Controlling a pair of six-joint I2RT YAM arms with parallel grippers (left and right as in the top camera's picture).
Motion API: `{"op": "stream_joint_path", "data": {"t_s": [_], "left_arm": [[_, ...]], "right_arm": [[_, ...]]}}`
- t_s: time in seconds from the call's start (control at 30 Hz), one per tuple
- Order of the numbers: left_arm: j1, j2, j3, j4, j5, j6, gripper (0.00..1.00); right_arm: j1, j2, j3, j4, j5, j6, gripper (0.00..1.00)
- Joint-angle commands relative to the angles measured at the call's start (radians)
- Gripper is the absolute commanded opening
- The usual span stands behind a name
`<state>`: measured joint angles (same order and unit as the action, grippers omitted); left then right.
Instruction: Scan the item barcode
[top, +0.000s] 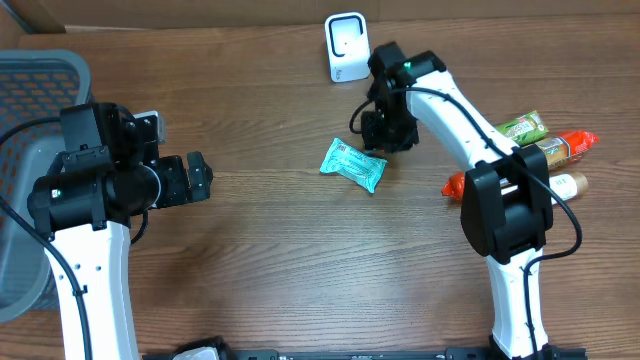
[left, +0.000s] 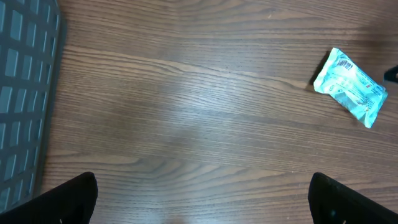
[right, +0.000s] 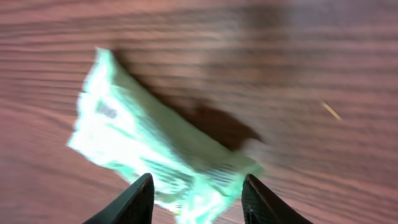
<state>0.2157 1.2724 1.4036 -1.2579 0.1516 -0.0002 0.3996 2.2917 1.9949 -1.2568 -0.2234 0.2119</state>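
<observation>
The teal packet (top: 352, 165) lies on the table (top: 280, 260) under the spread, empty right tool (right: 196, 190), so pickup seems underway: next, pinch it and show its barcode to the far white scanner (top: 346, 47).

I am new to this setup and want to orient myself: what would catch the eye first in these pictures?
First, the teal packet lying alone in the middle of the wooden table, with the right tool just above its far right end, jaws apart. Next, the white scanner standing at the far edge, and the colourful pile of groceries on the right side of the table.
</observation>
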Motion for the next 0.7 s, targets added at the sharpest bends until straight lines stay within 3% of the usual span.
{"op": "stream_joint_path", "data": {"t_s": [0.0, 0.2, 0.33, 0.53, 0.67], "left_arm": [[-0.007, -0.003, 0.018, 0.002, -0.005, 0.004, 1.00], [-0.007, -0.003, 0.018, 0.002, -0.005, 0.004, 1.00], [-0.007, -0.003, 0.018, 0.002, -0.005, 0.004, 1.00], [-0.007, -0.003, 0.018, 0.002, -0.005, 0.004, 1.00], [-0.007, -0.003, 0.018, 0.002, -0.005, 0.004, 1.00]], "right_arm": [[0.017, -0.047, 0.028, 0.006, -0.109, -0.040, 0.47], [0.058, -0.046, 0.023, 0.045, -0.159, 0.001, 0.47], [0.103, -0.042, -0.003, 0.106, -0.039, 0.083, 0.46], [0.136, -0.042, -0.066, 0.140, 0.159, 0.189, 0.23], [0.136, -0.042, -0.085, 0.151, 0.171, 0.189, 0.20]]}}
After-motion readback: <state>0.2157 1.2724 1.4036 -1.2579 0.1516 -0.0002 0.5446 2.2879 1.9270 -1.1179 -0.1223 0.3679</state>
